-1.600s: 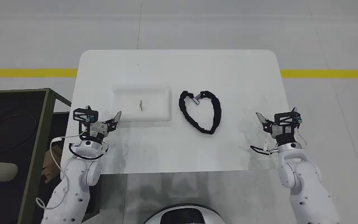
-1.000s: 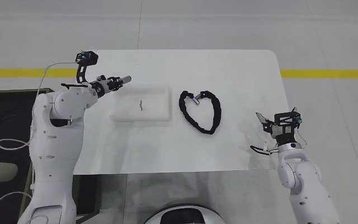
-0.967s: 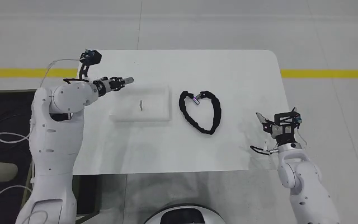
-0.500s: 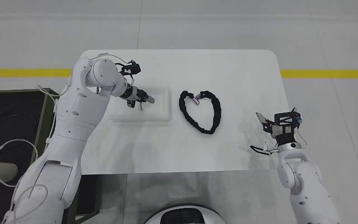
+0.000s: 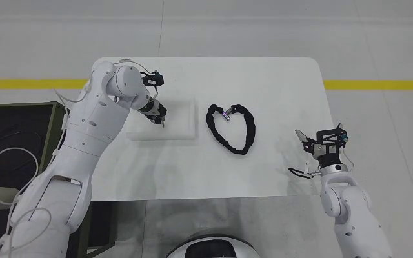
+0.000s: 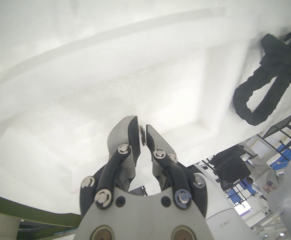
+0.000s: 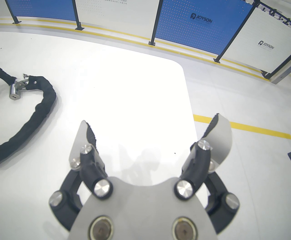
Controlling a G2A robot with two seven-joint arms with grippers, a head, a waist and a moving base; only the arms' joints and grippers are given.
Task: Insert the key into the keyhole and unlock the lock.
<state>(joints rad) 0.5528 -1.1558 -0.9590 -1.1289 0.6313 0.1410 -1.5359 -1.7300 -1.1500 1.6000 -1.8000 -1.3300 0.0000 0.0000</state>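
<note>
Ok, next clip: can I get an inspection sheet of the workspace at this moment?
Surface: white table with rounded corners, carrying a white foam tray.
Job's things: key pinched at the tray; black sleeved chain looped beside the tray, closed by a silver padlock.
Clutter: nothing seen.
Grippers: left gripper shut on the key; right gripper open near the table's edge, apart from the chain.
Cables: thin cable at the left arm's wrist.
Surroundings: grey floor with a yellow line; blue and white panels.
</note>
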